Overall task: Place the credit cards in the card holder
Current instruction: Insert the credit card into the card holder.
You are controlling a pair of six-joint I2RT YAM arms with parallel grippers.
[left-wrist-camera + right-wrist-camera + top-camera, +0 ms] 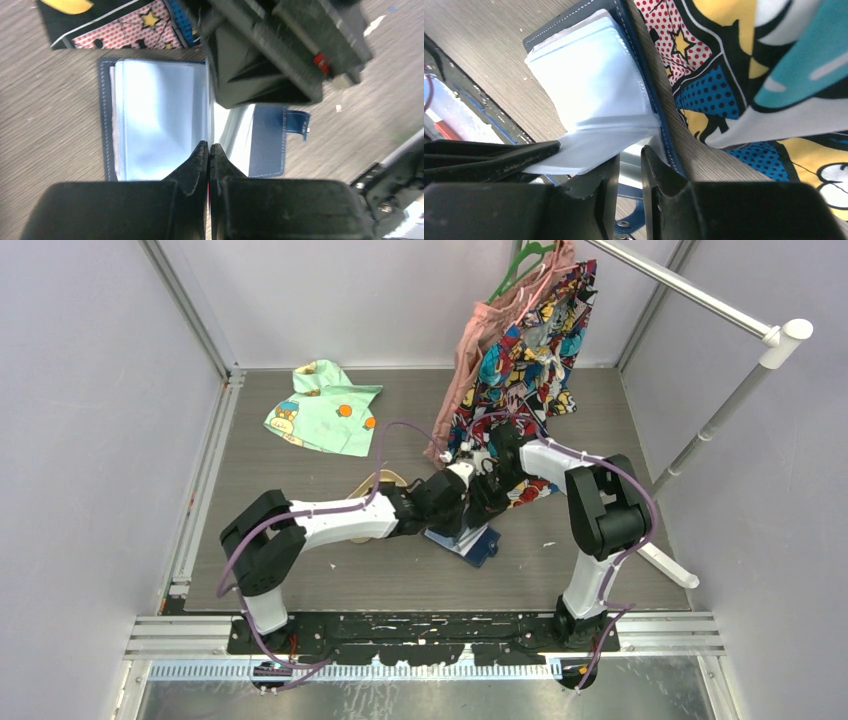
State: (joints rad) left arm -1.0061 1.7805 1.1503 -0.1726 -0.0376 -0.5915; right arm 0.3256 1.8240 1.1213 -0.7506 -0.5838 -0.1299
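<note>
Mid-table, between my two pincers: the card holder [478, 543], lying open and flat, pale glossy pockets up, one navy edge just beside the patterned cloth [734, 75]. Both arms reach it about equally. Its long axis, opened out, runs crosswise to my left gripper [209, 150]. The fold points straight at those fingertips, and the snap tab [298, 122] sticks out from the half on that view's right. Left gripper: fingers pressed together on one pocket leaf [594, 147], lifted off the stack and drawn taut. Right gripper [629, 160]: a narrow gap over the fold, pale pocket showing through; whether it grips I cannot tell. Credit cards: none seen in either pincer, nor anywhere on the table. Judgement: a card must enter along the fold's direction, under the raised leaf.
</note>
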